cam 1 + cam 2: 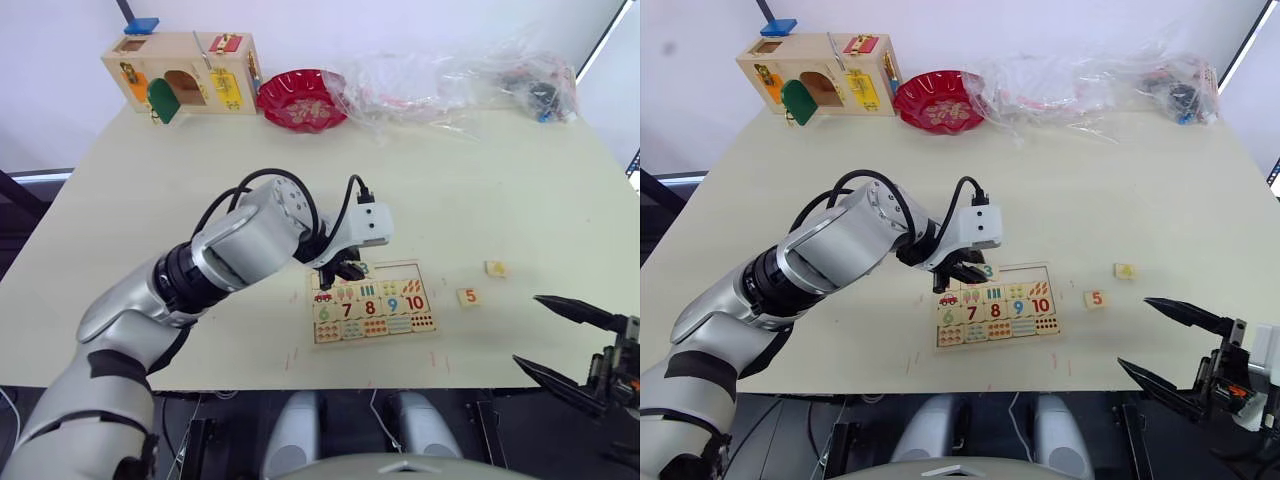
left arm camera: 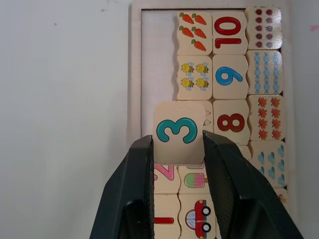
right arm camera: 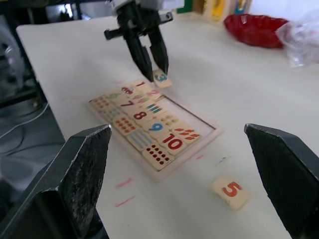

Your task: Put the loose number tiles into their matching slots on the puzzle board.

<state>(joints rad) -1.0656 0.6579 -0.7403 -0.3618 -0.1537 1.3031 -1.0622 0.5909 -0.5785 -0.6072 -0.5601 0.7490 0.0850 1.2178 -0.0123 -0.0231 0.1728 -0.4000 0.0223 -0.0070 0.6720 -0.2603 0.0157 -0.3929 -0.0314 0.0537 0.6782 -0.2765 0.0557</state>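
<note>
1. Left wrist view: left gripper (image 2: 178,149) jaws clamp the 3 tile (image 2: 178,132) by opposite edges — above the puzzle board (image 1: 375,302) top row.
2. Tile looks light, stiff, smooth — edge grip suits.
3. Right gripper (image 1: 1160,340) jaws wide apart, empty; 5 tile (image 1: 468,297) lies beside the board.

Bright, even indoor light over a pale cream tabletop (image 1: 500,190).

Shadows fall soft and faint; the crumpled clear plastic bag (image 1: 440,80) catches small glints, and the right wrist's black fingers (image 3: 75,174) loom blurred, out of focus.
</note>
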